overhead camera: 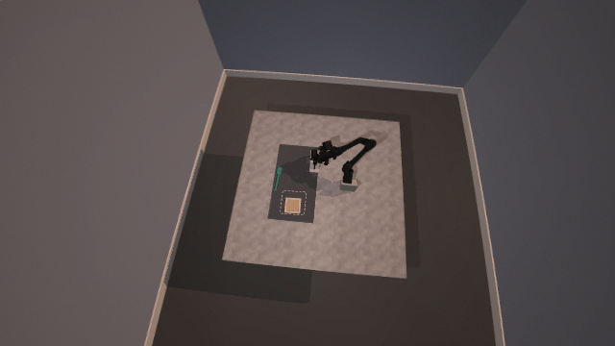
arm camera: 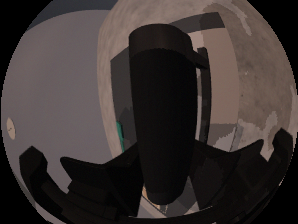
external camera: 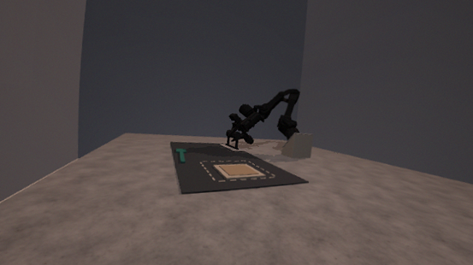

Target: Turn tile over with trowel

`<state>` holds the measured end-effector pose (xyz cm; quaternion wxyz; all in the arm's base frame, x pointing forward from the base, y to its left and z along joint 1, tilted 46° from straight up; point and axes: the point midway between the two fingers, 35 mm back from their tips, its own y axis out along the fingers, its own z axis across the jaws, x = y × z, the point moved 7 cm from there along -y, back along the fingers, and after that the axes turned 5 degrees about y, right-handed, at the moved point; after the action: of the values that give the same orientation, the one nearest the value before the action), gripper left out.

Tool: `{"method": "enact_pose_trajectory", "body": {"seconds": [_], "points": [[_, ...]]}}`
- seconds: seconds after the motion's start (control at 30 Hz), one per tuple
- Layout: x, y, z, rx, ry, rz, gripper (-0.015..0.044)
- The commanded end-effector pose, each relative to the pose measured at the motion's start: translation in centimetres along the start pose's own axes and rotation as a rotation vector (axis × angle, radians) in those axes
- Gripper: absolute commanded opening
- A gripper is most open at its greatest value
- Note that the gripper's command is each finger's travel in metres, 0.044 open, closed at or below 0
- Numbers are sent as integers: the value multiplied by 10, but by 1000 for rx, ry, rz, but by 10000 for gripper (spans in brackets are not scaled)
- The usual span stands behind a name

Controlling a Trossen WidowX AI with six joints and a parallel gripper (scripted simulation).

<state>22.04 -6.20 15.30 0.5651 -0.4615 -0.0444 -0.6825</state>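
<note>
Well apart from the pincer (overhead camera: 314, 162) gripping something dark (arm camera: 160, 129), the green tool lies

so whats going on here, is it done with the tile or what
The gripper is shut on a dark, long thing, most likely the trowel, and sits low at the edge of the mat nearest the arm's base. The tile lies flat inside the dashed outline, with a plain tan face up and no mark showing. A green tool lies apart on the mat's opposite edge. Setting the trowel down looks like the step left.
</note>
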Motion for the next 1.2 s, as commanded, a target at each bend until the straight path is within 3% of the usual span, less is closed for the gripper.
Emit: {"method": "enact_pose_trajectory", "body": {"seconds": [0.0,0.27,0.6,1.17], "points": [[0,1,0,13,-4,7,105],[0,1,0,13,-4,7,300],[0,-1,1,13,-4,7,300],[1,-50,2,8,0,5,300]]}}
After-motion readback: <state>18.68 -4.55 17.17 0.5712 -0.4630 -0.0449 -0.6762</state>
